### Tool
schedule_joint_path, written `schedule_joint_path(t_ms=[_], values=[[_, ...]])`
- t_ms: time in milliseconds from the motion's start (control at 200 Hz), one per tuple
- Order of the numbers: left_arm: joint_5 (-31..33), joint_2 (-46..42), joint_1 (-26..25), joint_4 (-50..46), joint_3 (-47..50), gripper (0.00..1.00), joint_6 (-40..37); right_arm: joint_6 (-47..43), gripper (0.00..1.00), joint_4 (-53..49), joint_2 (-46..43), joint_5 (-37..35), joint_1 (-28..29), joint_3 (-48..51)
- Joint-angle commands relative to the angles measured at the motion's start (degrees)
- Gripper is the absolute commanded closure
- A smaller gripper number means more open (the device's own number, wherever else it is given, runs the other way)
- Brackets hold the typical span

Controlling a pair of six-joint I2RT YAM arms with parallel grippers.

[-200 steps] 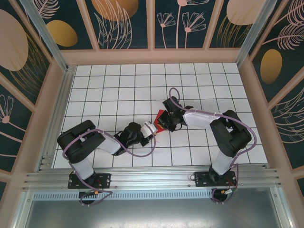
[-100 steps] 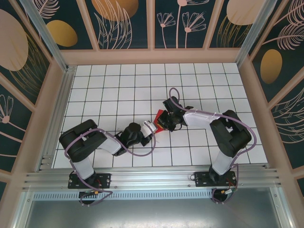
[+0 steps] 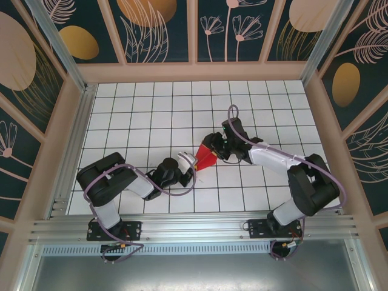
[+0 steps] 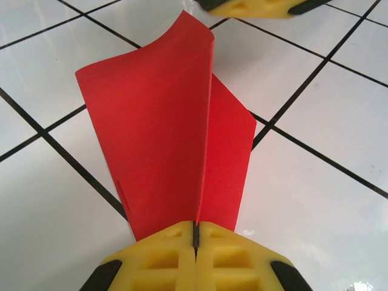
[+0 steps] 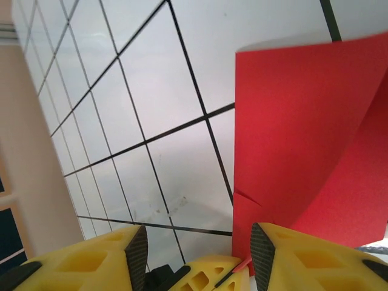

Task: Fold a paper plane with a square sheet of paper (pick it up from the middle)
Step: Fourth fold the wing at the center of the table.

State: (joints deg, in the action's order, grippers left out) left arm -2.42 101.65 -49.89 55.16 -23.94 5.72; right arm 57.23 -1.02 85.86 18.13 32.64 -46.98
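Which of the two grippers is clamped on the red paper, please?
The left gripper, pinched shut on the folded red paper; the right gripper's jaws stand apart.

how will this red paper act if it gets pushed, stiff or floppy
Probably floppy: the red paper curls at its free edge, pinched only at one end by the left end effector. Likely very light, since that small pinch holds it up. A push would probably crease it rather than slide it.
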Motion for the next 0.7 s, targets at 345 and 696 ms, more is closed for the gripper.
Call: schedule_joint_path(t_ms=[345,696], values=[[-4.74,-0.46,2.44,3.16,0.65,1.0,21.13,-10.32,0.6,12.85,-2.26,3.86,-0.99,10.8],[-7.6,0.8,4.03,6.11,0.85,1.0,26.84,-12.71,0.68,14.8,4.86,7.61,-0.95,8.14]])
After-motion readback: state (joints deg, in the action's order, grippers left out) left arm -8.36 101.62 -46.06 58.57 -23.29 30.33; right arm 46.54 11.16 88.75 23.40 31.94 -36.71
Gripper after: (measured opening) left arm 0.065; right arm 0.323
